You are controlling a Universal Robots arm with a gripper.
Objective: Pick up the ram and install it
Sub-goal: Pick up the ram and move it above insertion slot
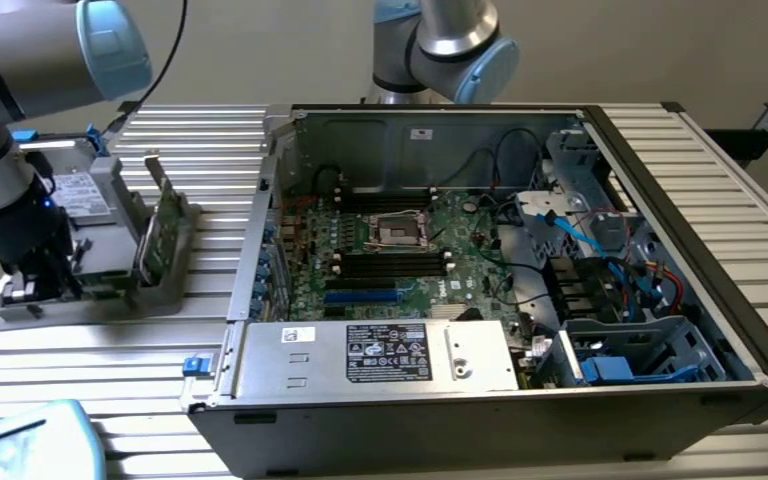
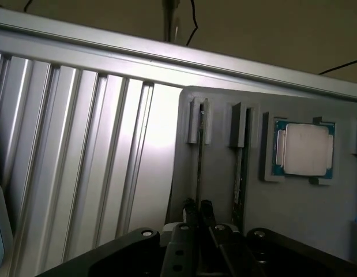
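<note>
Gripping thin green ram stick (image 2: pixel 200 158) with black hand (image 2: pixel 198 206) | upright in slotted grey holder (image 2: pixel 305 219) | exterior view's left

The ribbed metal desk (image 1: pixel 91 365) carries a grey holder tray (image 1: pixel 164 285) beneath the end effector (image 1: pixel 37 288), with an open computer case (image 1: pixel 491 405) off to its side.
</note>
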